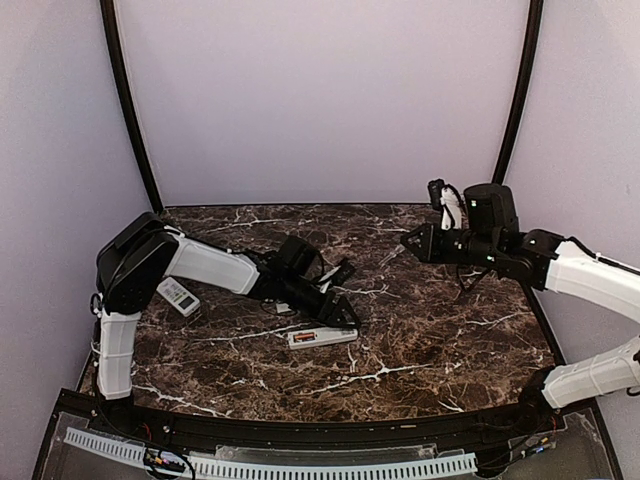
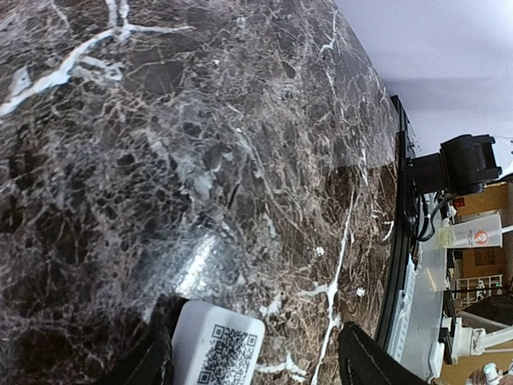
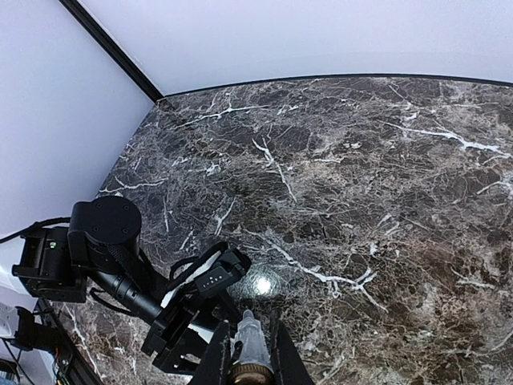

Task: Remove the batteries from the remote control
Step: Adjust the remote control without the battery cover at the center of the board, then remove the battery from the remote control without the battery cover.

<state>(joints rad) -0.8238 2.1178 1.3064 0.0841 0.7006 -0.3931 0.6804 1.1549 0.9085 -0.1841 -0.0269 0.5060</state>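
Battery position: one orange-red battery (image 1: 303,338) is visible at the left end of a white remote control (image 1: 322,337). The remote lies flat on the marble table (image 1: 430,330), midway between left and right and toward the near edge. Other cells cannot be made out at this resolution.

Left gripper (image 1: 345,297): it is positioned low over the table, just behind the remote control, with the arm stretched in from the left. Its fingers (image 2: 148,361) are released and spread wide. In the left wrist view a white rounded piece bearing a QR code (image 2: 216,345) lies on the marble between them, close against the finger at the left of that view and well clear of the other. Whether the piece is touched cannot be determined, and the fingers are not clamped on it.

Right gripper (image 1: 405,240): it is raised above the right rear part of the table, pointing toward the centre, well apart from the remote control. Its fingers (image 3: 218,361) are clenched together. A small translucent tapered part (image 3: 250,333) with a brass-coloured base shows between them; whether it is a held object or part of the gripper cannot be determined.

Second remote control (image 1: 178,297): white, with its button face up, it lies near the left table edge beside the left arm's elbow.
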